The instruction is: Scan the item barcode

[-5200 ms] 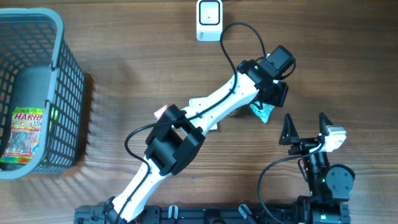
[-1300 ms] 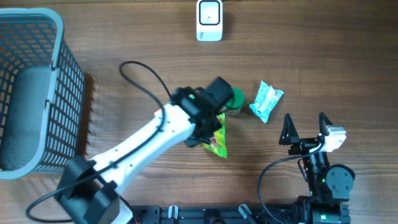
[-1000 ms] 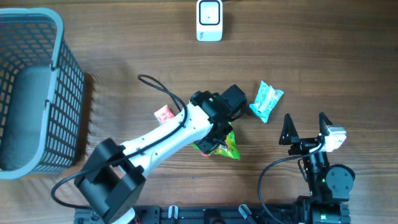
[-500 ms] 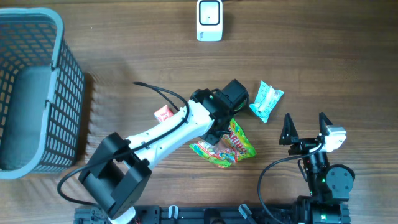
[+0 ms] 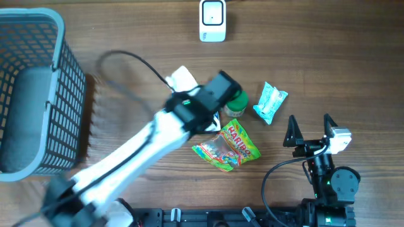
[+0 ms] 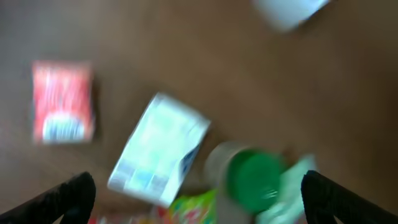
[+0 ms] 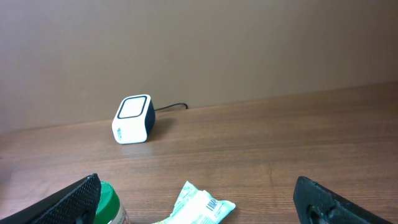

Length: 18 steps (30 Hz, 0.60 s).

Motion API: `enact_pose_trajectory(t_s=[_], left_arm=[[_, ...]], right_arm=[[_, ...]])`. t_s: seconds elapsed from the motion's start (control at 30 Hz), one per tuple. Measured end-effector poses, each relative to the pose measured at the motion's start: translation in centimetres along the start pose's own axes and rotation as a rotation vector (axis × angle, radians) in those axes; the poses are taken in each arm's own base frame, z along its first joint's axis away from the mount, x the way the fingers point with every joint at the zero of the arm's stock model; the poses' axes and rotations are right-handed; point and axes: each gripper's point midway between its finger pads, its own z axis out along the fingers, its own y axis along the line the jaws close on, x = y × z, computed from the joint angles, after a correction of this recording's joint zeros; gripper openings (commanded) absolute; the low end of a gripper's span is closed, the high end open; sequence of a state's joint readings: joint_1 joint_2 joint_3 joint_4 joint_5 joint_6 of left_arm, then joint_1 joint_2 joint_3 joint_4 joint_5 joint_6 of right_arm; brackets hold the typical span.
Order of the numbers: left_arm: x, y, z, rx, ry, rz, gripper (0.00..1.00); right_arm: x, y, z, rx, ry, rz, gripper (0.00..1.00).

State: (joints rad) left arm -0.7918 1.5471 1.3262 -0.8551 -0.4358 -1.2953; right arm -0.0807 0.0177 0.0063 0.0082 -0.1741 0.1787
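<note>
The item, a bright green and red candy bag (image 5: 226, 148), lies flat on the table just below my left gripper (image 5: 216, 106); its top edge shows blurred in the left wrist view (image 6: 193, 211). My left gripper (image 6: 199, 205) is open and holds nothing; the arm is motion-blurred. The white barcode scanner (image 5: 213, 20) stands at the far edge of the table, also seen from the right wrist (image 7: 133, 119). Near the front right, my right gripper (image 5: 310, 129) rests open and empty (image 7: 199, 202).
A green-lidded jar (image 5: 237, 104) and a mint-green packet (image 5: 270, 102) lie right of the left gripper. A white box (image 5: 183, 77) and a red packet (image 6: 62, 102) lie to its left. A grey mesh basket (image 5: 38, 94) stands at the far left.
My left gripper opened and let the candy bag go; the bag now lies flat on the table. The left arm is swinging back toward the left. The right arm has not moved.
</note>
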Motion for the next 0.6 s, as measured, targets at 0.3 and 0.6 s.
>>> enact_pose_trajectory(t_s=[0.3,0.6], left_arm=[[-18.2,-2.5,-19.2,0.428,-0.635,0.123,1.00],[-25.8,4.4,-38.4,0.571,-1.200,0.093,1.00]], right_arm=[[0.0,0.0,0.0,0.000,0.000,0.000,1.00],[0.0,0.0,0.0,0.000,0.000,0.000,0.99]])
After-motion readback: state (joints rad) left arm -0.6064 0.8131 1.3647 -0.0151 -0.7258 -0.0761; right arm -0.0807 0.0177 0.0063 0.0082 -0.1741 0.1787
